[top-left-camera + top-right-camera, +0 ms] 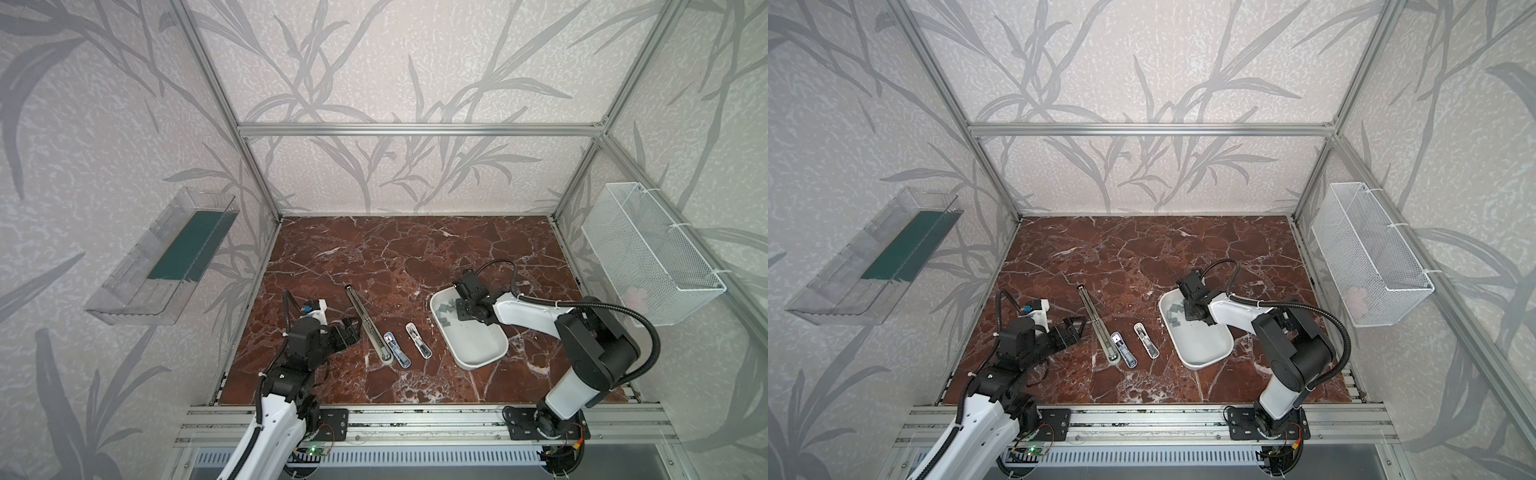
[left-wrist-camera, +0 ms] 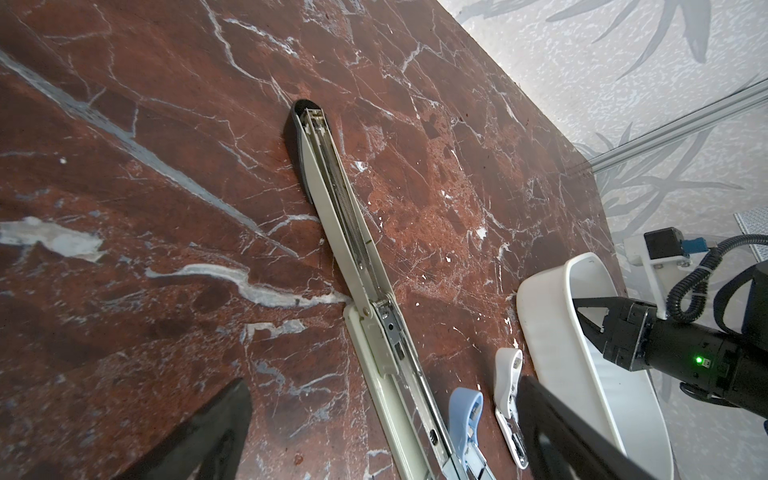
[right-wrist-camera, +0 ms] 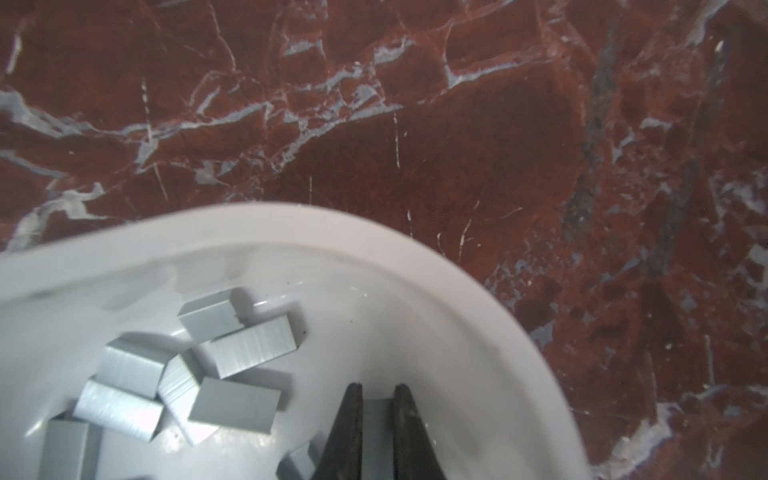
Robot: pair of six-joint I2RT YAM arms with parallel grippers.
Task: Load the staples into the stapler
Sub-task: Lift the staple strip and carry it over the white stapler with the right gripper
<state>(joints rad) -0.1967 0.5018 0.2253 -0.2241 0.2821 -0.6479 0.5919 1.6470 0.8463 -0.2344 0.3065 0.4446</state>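
Nearest me, two small ones lie opened on the marble surface (image 1: pixel 374 249) between the two grippers: a blue stapler (image 1: pixel 397 350) and a white stapler (image 1: pixel 418 340). One long stapler (image 1: pixel 366 324) lies folded open just right of the left gripper (image 1: pixel 354 326), whose jaws gape wide and hold nothing. Further right sits one white tray (image 1: pixel 478 365). The right gripper (image 3: pixel 377 395) reaches down into it, pinched tight on a single staple strip (image 3: pixel 376 432). The staples (image 3: pixel 253 349), eight or so loose strips, are heaped in the tray just beside that gripper.
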